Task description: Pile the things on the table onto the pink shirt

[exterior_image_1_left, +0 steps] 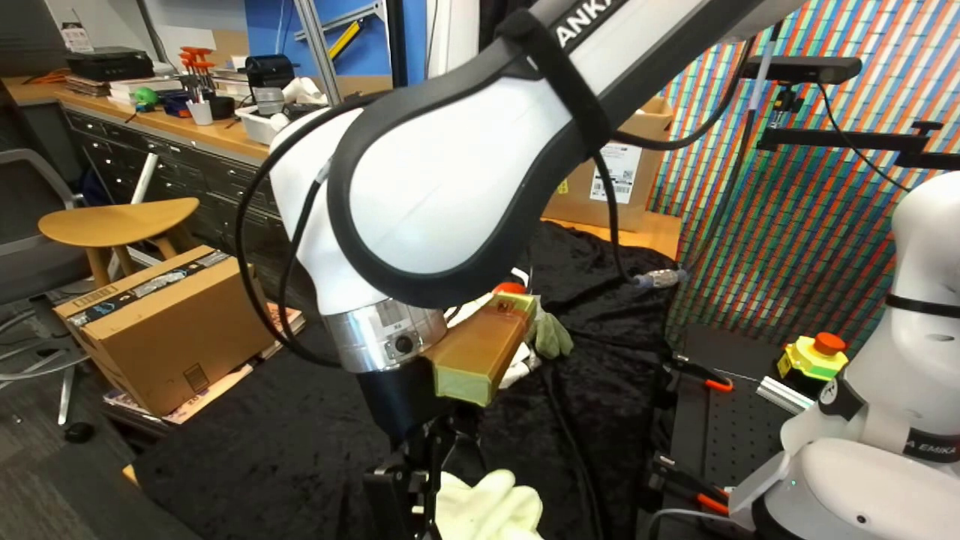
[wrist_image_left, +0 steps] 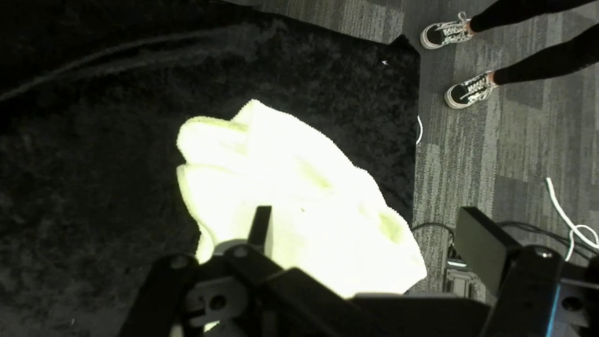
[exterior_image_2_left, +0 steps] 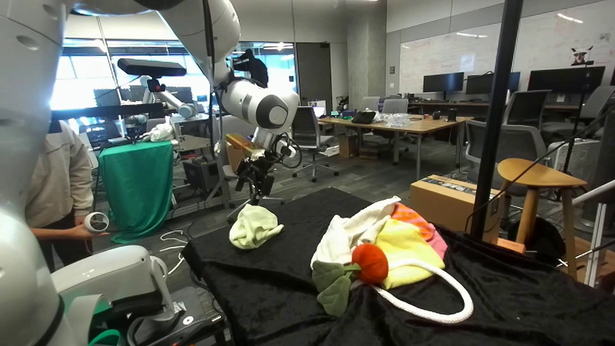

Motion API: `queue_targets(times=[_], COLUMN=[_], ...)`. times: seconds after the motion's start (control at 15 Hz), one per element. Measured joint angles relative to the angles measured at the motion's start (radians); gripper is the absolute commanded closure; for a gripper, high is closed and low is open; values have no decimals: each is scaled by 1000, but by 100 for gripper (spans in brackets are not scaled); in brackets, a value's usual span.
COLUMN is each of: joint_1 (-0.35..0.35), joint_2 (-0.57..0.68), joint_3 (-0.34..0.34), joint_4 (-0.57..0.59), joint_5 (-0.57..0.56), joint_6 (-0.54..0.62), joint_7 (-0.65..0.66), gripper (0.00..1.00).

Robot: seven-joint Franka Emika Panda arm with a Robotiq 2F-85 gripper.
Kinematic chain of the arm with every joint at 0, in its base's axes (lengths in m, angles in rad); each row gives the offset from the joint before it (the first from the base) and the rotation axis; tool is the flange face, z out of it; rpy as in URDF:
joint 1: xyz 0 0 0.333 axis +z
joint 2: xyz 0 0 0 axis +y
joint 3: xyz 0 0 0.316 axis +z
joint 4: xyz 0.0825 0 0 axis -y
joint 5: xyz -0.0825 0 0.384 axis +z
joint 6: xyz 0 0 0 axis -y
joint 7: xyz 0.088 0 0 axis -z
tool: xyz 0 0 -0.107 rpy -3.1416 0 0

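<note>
My jaws stand wide apart, holding nothing, over the yellow-green cloth (exterior_image_2_left: 254, 227), which lies crumpled on the black-topped desk (exterior_image_2_left: 283, 283) near its edge, well apart from the pink shirt (exterior_image_2_left: 437, 244) partly hidden by the pale yellow cloth (exterior_image_2_left: 406, 244). I judge the crumpled one light, soft and limp, with nothing to break and a fuzzy nap that should not slip much. I'd pinch the bunched middle, deep enough to gather several folds; a shallow bite at the rim could pull free.
</note>
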Motion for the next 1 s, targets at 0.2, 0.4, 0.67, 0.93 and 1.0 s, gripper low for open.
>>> queue_targets(times=[0.2,0.4,0.67,0.93,1.0], joint_1=[0,-3,-13,-13,-13], joint_2=[41,89,136,159,164], joint_3=[-7,-20,-25,-26,-27], joint_4=[19,36,43,40,39], joint_5=[-16,-35,-39,-85,-96], joint_6=[23,57,114,130,130], joint_7=[-4,-37,-112,-128,-128], gripper=[0,0,0,0,0])
